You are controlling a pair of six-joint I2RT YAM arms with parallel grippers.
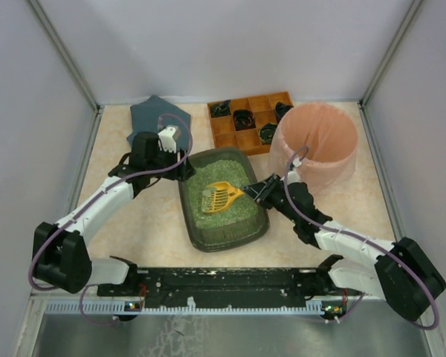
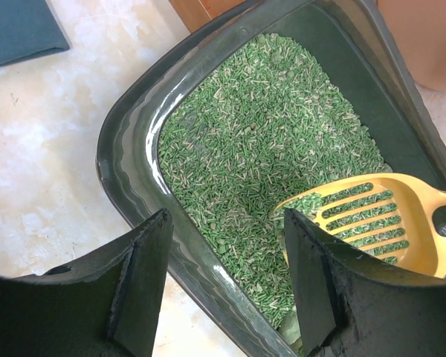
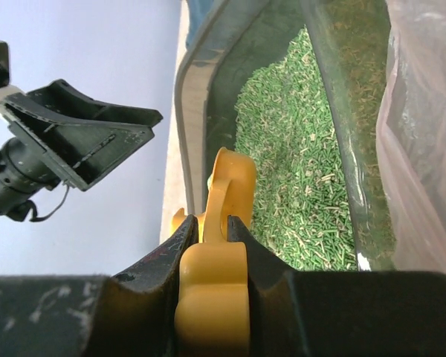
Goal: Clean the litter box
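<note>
The litter box [image 1: 230,239] sits mid-worktop [image 1: 149,223], just beside the pink bin [image 1: 316,145]. Your right tool [image 3: 212,232] is clamped on the handle of the yellow scoop [image 1: 221,196], whose slotted blade is held above the green litter [image 2: 260,149]. Your left tool [image 2: 227,286] hangs open over the box's left rim, with one finger outside it and one over the litter.

A pale beige table [image 1: 141,234] with a marbled top is boxed in by plain white panels: a back wall [image 1: 230,44] along the table's far edge, a left wall [image 1: 22,149] and a right wall [image 1: 431,149] along its sides. Grey metal strips [image 1: 63,52] rise from the table's far corners. Below the table's near edge lies a dull metal sheet [image 1: 208,338]. The light is soft and even.
</note>
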